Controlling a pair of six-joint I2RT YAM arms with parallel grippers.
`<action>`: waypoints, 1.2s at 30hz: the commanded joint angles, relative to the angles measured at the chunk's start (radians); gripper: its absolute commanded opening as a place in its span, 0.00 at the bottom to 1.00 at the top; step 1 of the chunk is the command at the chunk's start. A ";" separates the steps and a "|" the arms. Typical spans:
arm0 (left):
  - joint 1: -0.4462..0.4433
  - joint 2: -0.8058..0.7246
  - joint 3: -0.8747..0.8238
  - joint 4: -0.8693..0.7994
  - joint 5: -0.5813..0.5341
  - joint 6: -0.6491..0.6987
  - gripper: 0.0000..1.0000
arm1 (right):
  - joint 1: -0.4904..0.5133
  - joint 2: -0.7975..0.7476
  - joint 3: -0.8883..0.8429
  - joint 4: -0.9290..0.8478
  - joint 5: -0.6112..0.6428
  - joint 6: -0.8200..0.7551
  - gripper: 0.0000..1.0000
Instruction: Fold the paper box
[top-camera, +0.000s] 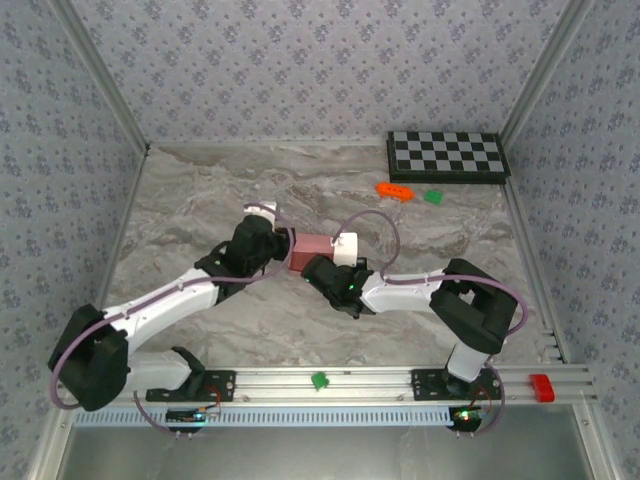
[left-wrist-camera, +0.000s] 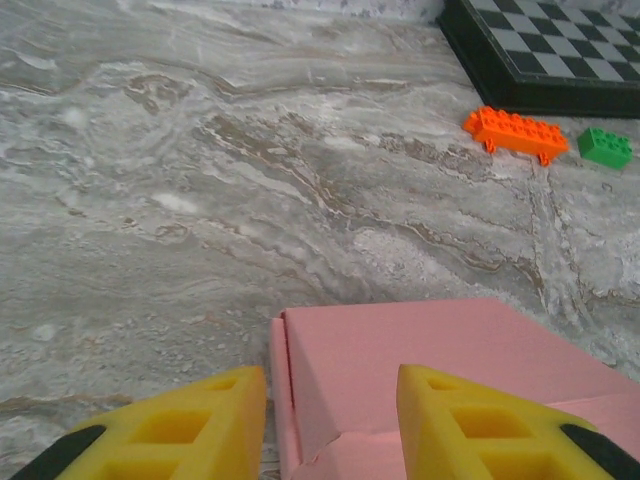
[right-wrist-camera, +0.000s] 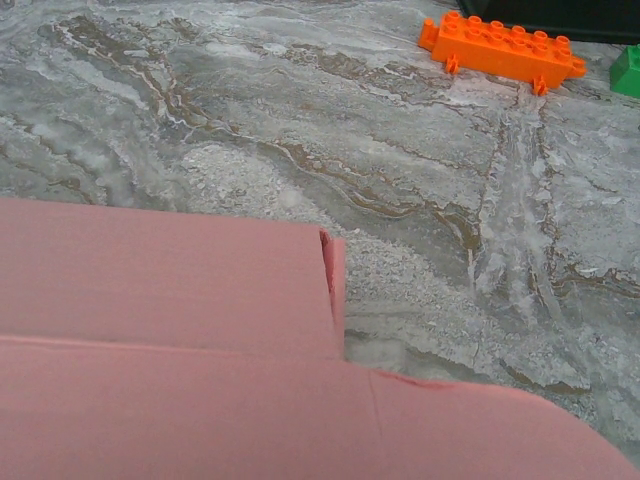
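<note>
box location: salmon-pink thin-card paper box (top-camera: 312, 250) sits on the grey marbled tabletop (left-wrist-camera: 200, 200), sandwiched between your two claws.
left claw: left claw (left-wrist-camera: 330, 388) is open, yellow wedge fingers (left-wrist-camera: 215, 425) apart. They straddle the box's corner, one finger outside the side wall, the other over the top panel. No clamp seen.
right claw: right claw (top-camera: 338, 254) is closed, at the box end opposite the left claw. Pink card covers its fingers, so you can't tell if it pinches a flap.
handling: probably light and thin. Should bend at the creases, dent if squeezed, and slide on the smooth top.
where to hold: pinch a wall or flap edge near a crease, just ahead of the left claw. Brace the far end with the right claw.
clutter: orange studded plastic brick (left-wrist-camera: 515, 133) well ahead of the left claw, off to its right.
</note>
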 joint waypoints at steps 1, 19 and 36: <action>0.011 0.054 0.056 -0.046 0.082 0.018 0.39 | 0.008 0.006 0.012 -0.067 0.022 0.030 0.07; 0.011 0.176 0.088 -0.058 0.099 -0.017 0.39 | 0.032 -0.050 0.030 -0.168 0.036 0.065 0.32; 0.011 0.237 0.102 -0.067 0.097 -0.043 0.39 | 0.064 -0.248 -0.048 -0.458 0.032 0.234 0.41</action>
